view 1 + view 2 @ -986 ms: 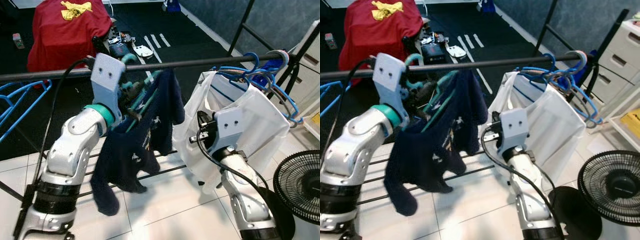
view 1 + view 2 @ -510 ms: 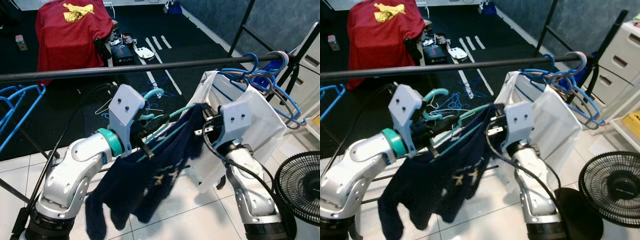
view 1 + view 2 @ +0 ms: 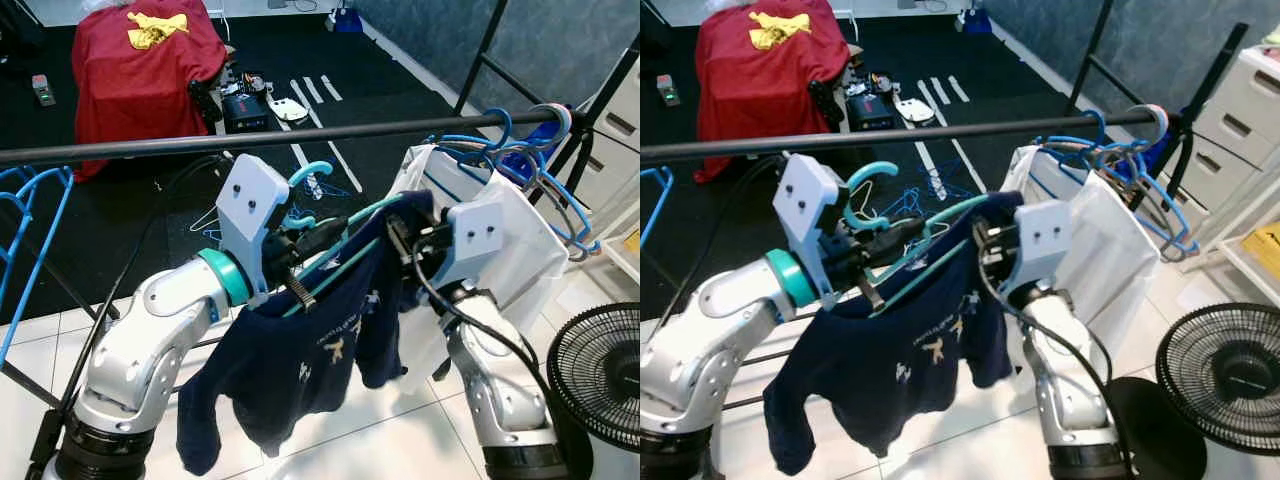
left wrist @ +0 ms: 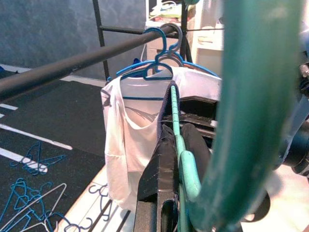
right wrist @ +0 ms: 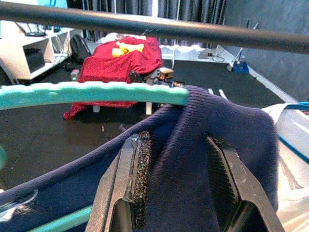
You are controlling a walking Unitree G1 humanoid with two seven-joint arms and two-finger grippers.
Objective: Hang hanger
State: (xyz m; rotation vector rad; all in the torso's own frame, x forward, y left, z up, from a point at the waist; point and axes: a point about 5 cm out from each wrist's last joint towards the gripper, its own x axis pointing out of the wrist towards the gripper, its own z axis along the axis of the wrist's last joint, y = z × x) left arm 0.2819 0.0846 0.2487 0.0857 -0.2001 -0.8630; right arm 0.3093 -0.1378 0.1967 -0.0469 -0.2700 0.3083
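Left eye view, nearest first: the left gripper (image 3: 300,245), at the centre of the frame, is clamped on the teal hanger (image 3: 340,262) close to its hook, which curls upward just below the black rail (image 3: 330,131). Holding it near the neck probably lets the arm steer the hook onto the rail. The navy sweater (image 3: 310,350) droops from the hanger across the lower middle of the picture, one sleeve trailing toward the lower left.

At centre right, the right gripper (image 3: 400,235) has its fingers open around the sweater's shoulder where it wraps the far end of the hanger — in the right wrist view the knit sits loose between the two black fingers (image 5: 137,174). A grip there would serve to keep the garment from sliding off and to hold the hanger level while it is lifted. The hanger is not yet on the rail; it hangs tilted below it, between the two arms.

Behind, at upper right, a white shirt (image 3: 520,240) hangs on blue hangers (image 3: 500,150) already hooked on the rail. A black fan (image 3: 600,385) stands at the lower right edge. Farthest off, in the upper left, a red cloth (image 3: 140,60) covers something on the dark floor.
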